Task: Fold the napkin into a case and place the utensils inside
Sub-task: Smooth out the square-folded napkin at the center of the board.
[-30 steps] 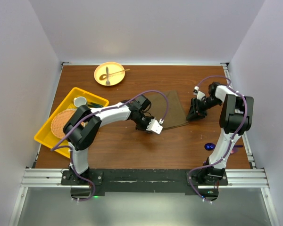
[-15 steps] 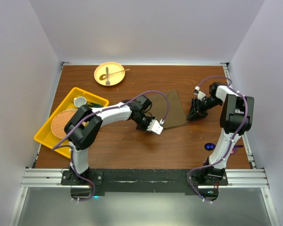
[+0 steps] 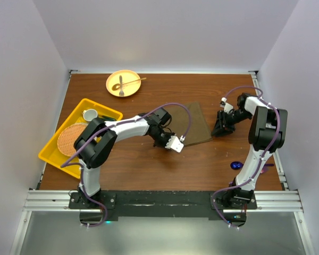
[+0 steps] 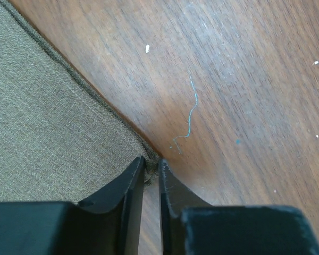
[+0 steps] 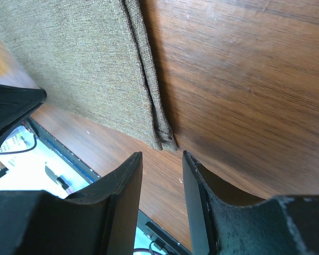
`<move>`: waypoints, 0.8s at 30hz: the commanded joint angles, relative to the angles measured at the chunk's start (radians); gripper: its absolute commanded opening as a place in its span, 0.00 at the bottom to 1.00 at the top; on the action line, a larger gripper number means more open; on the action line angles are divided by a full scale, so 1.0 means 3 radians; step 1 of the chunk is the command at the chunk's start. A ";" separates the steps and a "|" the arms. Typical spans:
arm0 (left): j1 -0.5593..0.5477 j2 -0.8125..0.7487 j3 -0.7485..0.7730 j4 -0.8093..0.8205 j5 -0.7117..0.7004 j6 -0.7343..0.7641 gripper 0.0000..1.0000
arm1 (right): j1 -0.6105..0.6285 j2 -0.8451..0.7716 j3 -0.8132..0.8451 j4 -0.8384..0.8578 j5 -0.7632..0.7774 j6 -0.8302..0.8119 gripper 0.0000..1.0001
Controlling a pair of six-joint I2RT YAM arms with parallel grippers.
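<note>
Where the napkin (image 3: 194, 123) lies flat on the wooden table (image 3: 149, 164), folded to an olive-brown rectangle, every other entry is placed from it.

1. Napkin: plain woven cloth. Two stacked layers show along its edge in the right wrist view.
2. Left gripper (image 4: 151, 169): at the napkin's near left corner. The jaws are narrow, and their tips pinch that corner of cloth low against the wood.
3. Right gripper (image 5: 162, 159): just off the napkin's right side, low over the wood. The jaws stand apart and hold nothing. A layered corner of cloth lies just ahead of the gap, not touched.
4. Plate (image 3: 112, 87): round and yellow, well beyond the napkin to its left. It carries two pale utensils (image 3: 120, 82).
5. Blue utensil (image 3: 236, 165): small and glossy, on the wood nearer than the napkin and to its right. Its shape is too small to tell.
6. Tray (image 3: 103, 108): yellow, well to the left of the napkin. It holds a round woven mat (image 3: 69, 139) and a white cup (image 3: 89, 114).
</note>
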 commanded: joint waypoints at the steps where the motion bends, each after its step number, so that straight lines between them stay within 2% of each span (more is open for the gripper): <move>1: -0.0007 -0.0063 0.0138 0.0028 0.0128 -0.0004 0.17 | -0.0020 -0.0095 0.0008 -0.0052 -0.0026 -0.0071 0.41; 10: 0.0106 -0.0212 0.0312 -0.0187 0.0204 -0.0121 0.00 | -0.0026 -0.0090 0.0054 -0.0073 -0.0031 -0.0091 0.43; 17: 0.0172 -0.0309 0.0348 -0.0488 0.0214 0.0047 0.00 | -0.0031 -0.0070 0.0115 -0.0119 -0.0041 -0.0127 0.44; 24: 0.0178 -0.0187 0.0240 -0.0407 0.0281 0.0017 0.00 | -0.0031 -0.0039 0.0187 -0.0155 -0.0057 -0.0127 0.44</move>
